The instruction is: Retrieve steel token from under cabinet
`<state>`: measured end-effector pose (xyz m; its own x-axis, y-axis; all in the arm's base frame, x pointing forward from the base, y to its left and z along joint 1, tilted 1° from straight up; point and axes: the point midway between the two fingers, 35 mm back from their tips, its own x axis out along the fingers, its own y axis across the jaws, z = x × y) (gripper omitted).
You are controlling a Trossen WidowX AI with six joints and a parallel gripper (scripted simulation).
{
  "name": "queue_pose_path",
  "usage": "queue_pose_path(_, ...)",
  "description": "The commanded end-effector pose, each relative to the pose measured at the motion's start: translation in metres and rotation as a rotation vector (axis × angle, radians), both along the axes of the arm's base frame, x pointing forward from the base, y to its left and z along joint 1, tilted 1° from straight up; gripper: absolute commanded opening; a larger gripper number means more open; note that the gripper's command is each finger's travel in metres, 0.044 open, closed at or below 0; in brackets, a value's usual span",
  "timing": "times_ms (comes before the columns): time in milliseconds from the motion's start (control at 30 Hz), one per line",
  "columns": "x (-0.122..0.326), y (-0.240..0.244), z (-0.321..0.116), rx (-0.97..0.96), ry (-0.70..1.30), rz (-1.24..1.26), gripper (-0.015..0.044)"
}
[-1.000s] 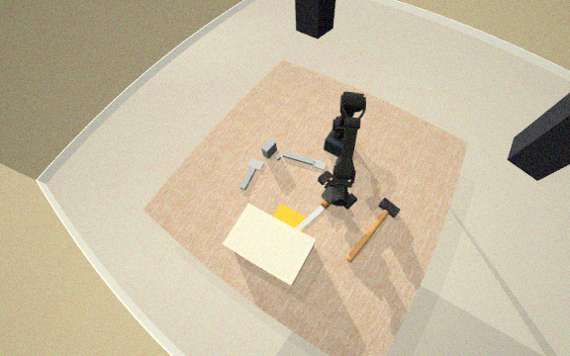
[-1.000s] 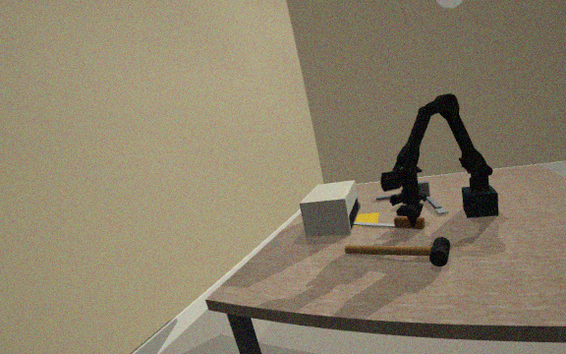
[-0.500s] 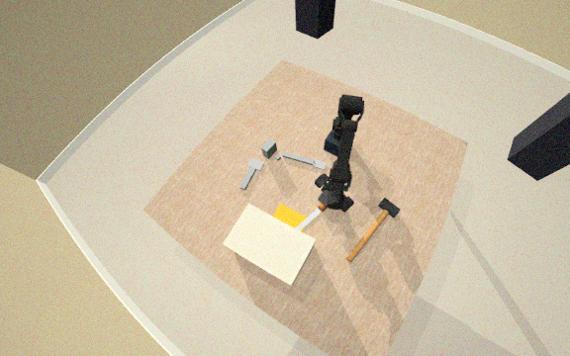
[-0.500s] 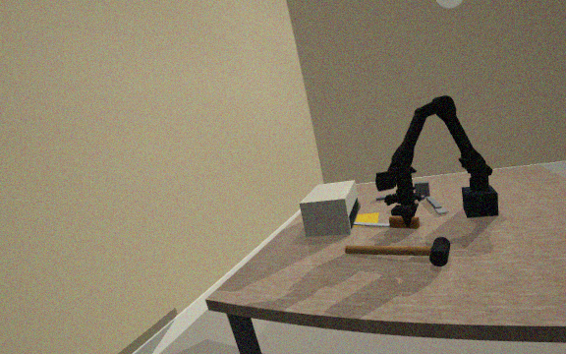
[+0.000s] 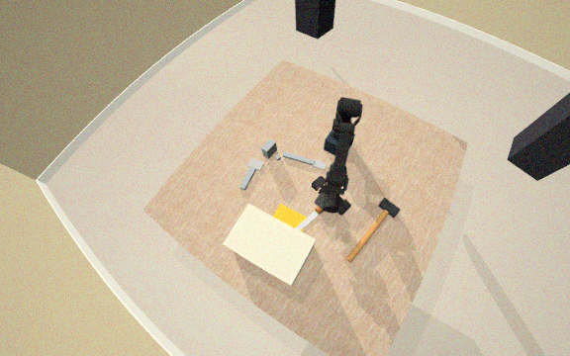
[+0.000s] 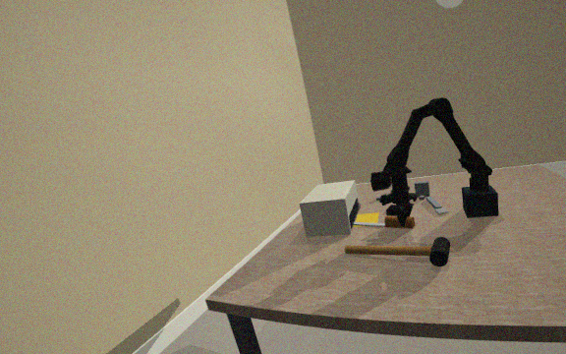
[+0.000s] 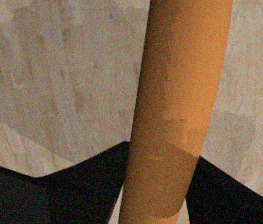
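The cabinet point(image 5: 269, 243) point(image 6: 325, 216) is a pale box. The marked area point(image 5: 289, 216) point(image 6: 367, 217) is a yellow patch in front of it. My gripper point(image 5: 321, 209) point(image 6: 403, 221) point(image 7: 157, 154) is shut on the orange-brown handle point(image 7: 182, 90) of a tool, low over the table. The tool's thin pale blade point(image 5: 309, 221) point(image 6: 370, 224) crosses the mallet-side part of the yellow patch and reaches the cabinet's front edge. Whether its tip is under the cabinet cannot be told; the roof hides it in the top view. The steel token is not visible in any view.
A mallet point(image 5: 368, 234) point(image 6: 386, 251) with a wooden handle and black head lies beside the tool. A grey block point(image 5: 269, 148) point(image 6: 422, 189), a long grey bar point(image 5: 299, 158) point(image 6: 434, 204) and a grey wide-headed tool point(image 5: 248, 177) are on the other side.
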<state>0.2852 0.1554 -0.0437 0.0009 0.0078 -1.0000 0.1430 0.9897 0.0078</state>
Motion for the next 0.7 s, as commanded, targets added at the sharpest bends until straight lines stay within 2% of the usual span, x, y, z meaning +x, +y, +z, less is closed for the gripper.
queue_pose_path(0,0.007,-0.001,0.000,0.002,-0.001,0.001,0.0000)
queue_pose_path(667,0.031,-0.004,0.001,0.002,-0.003,0.001,0.0000)
